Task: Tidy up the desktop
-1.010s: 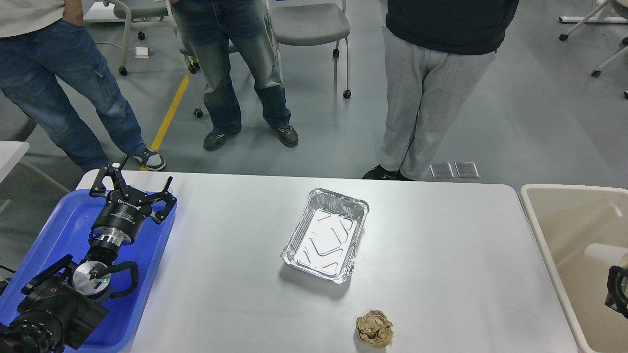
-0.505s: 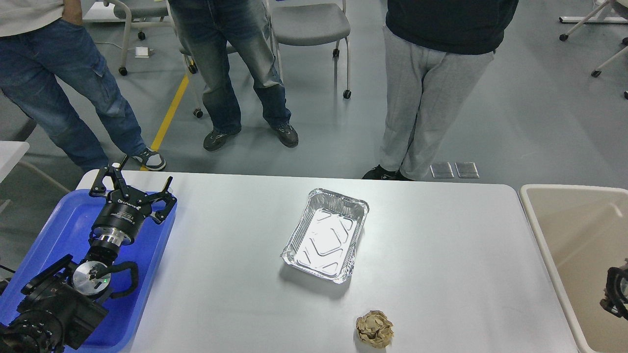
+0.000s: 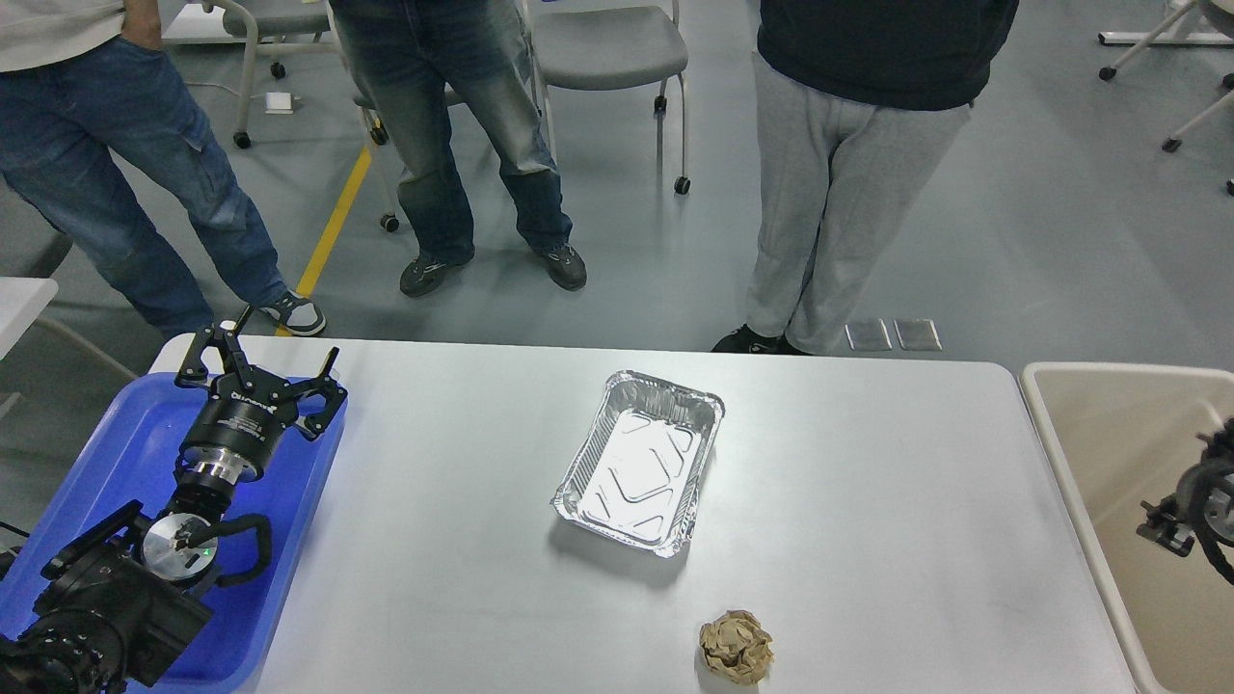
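Far left: blue tray (image 3: 96, 453) sits on the bench's left end, and what shows of its floor is bare; the rest is hidden under our arm. Our left gripper (image 3: 258, 368) hangs over the tray's far right corner w/ fingers spread apart, nothing between them.

Next, the bench (image 3: 868, 540) itself, i.e. the desktop we're meant to tidy: wide white-grey top w/ rounded corners, filling most of the lower view. Two things lie loose on it. The foil container (image 3: 640, 465) lies about mid-bench, open side up, looks empty, angled a bit off the bench edges. Right of that and nearer us, close to the front edge, sits a crumpled brown paper ball (image 3: 736, 647), well apart from the foil container.

Far right: beige tub (image 3: 1080, 405) butts against the bench's right end. Our right gripper (image 3: 1191, 506) shows only partly at the frame edge above the tub, dark and cut off, so we can't tell if its fingers are apart or together.

Progress, as we judge it: not done. Neither item is gripped, both grippers are well away from them. We'd guess the paper ball goes to the tub as rubbish, foil container maybe to the tray, but pics don't confirm which goes where. Approx two pick-and-place moves left.
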